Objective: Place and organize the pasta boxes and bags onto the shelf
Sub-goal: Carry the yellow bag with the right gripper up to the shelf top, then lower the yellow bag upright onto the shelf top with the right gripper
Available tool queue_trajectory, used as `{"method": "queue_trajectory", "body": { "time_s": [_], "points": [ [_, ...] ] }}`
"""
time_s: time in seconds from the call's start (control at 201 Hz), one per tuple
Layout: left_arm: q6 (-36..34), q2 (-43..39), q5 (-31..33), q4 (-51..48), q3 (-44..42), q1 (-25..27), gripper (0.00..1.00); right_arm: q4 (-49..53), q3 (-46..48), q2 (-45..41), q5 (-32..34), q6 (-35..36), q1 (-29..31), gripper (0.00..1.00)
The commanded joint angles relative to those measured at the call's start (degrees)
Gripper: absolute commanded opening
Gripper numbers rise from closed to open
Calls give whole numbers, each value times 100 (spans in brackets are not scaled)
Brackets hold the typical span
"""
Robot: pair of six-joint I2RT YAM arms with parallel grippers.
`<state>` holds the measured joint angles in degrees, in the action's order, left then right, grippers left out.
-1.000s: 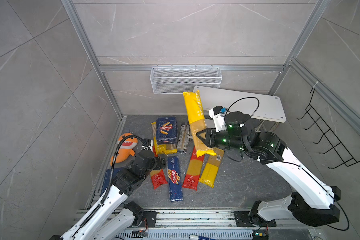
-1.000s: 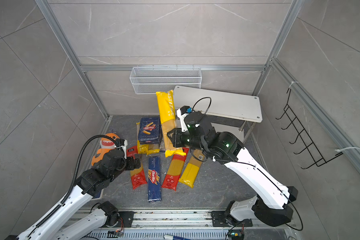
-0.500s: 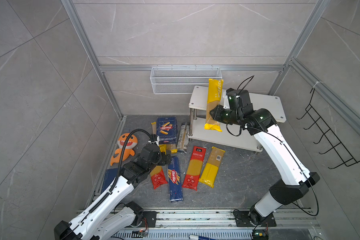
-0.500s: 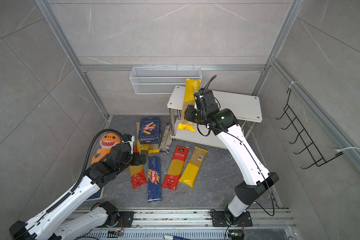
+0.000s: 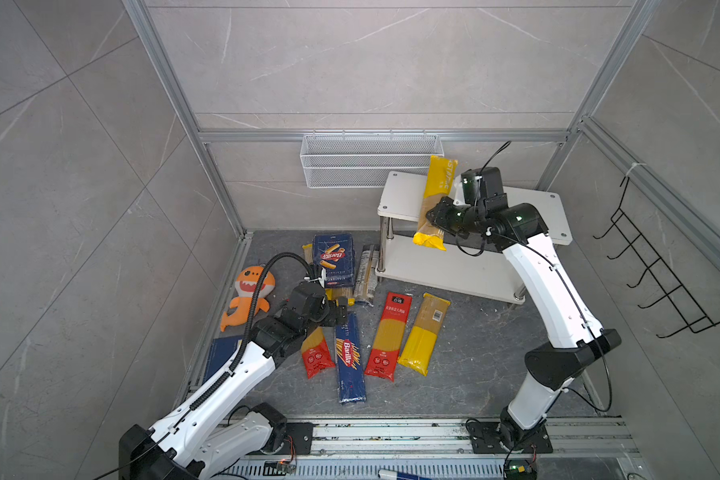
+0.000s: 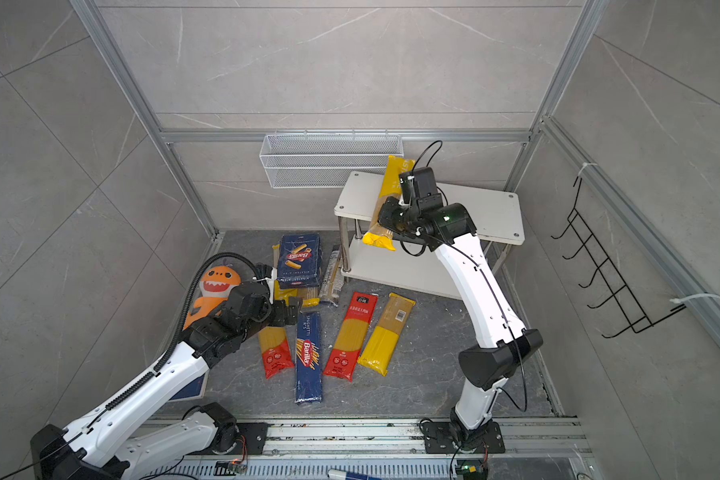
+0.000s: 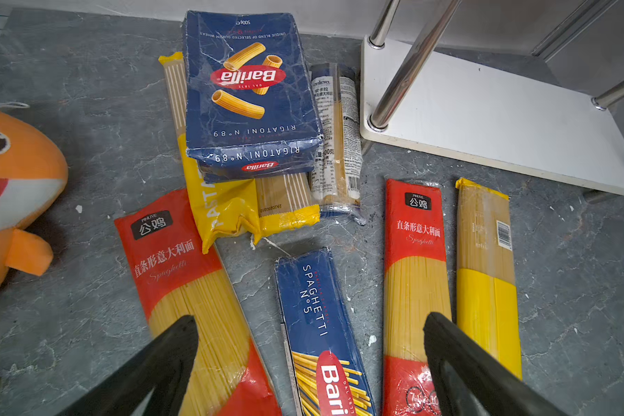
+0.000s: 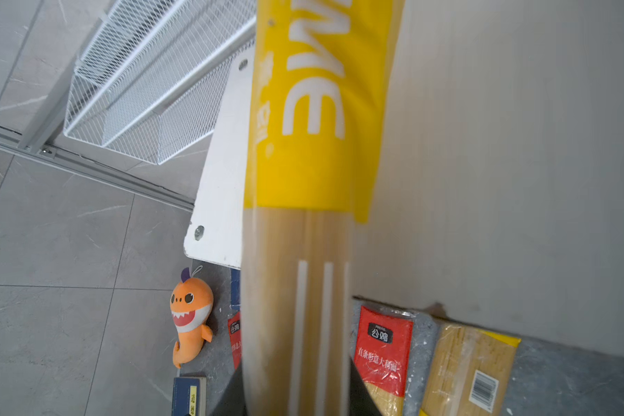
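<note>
— Where do we find the bag that is in hand?

— Upper right of centre in both top views. The right claw (image 5: 436, 216) is pinching a yellow spaghetti bag (image 5: 438, 183) nearer its lower end, over the left part of the shelf (image 5: 400, 195).

— Which way does its long axis run?

— Nearly up and down the frame, leaning slightly right at the top. The printed yellow end points toward the wire basket (image 5: 371, 162) on the back wall. The crumpled yellow end sticks out past the top board's front edge, above the lower board. We cannot tell whether the bag touches the top board.

— And the left claw (image 5: 341, 309)?

— Spread wide with nothing in it, low over the counter (image 5: 474, 357), left of centre. In its wrist view we see the fingers (image 7: 166, 360) straddling the long blue box (image 7: 314, 306).

— How do the others lie?

— Flat on the counter. The left red bag (image 5: 319, 355), the long blue box, the right red bag (image 5: 387, 340) and the floor yellow bag (image 5: 424, 336) lie side by side, long axes roughly up and down the frame. The wide blue box (image 5: 333, 259) sits above them on further bags, near the shelf's left leg.
</note>
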<state>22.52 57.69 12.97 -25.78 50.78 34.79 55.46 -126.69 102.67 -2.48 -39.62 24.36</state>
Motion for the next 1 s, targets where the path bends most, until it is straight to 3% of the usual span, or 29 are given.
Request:
{"method": "queue_trajectory", "body": {
  "time_s": [0.0,0.423,0.513,0.777,0.996],
  "points": [
    [-66,-53,-241,267,205,13,100,-844,-488,81,-356,-120,34,0],
    [-74,-113,-229,211,155,16,100,-981,-1015,770,-763,-559,35,1],
    [-96,-95,-225,193,175,19,100,-1025,-868,675,-763,-582,37,4],
    [-91,-92,-220,206,194,21,100,-1357,-32,96,-647,-635,39,0],
    [-93,-35,-264,287,188,19,100,-1155,116,-279,-435,-515,34,1]
  ]
}}
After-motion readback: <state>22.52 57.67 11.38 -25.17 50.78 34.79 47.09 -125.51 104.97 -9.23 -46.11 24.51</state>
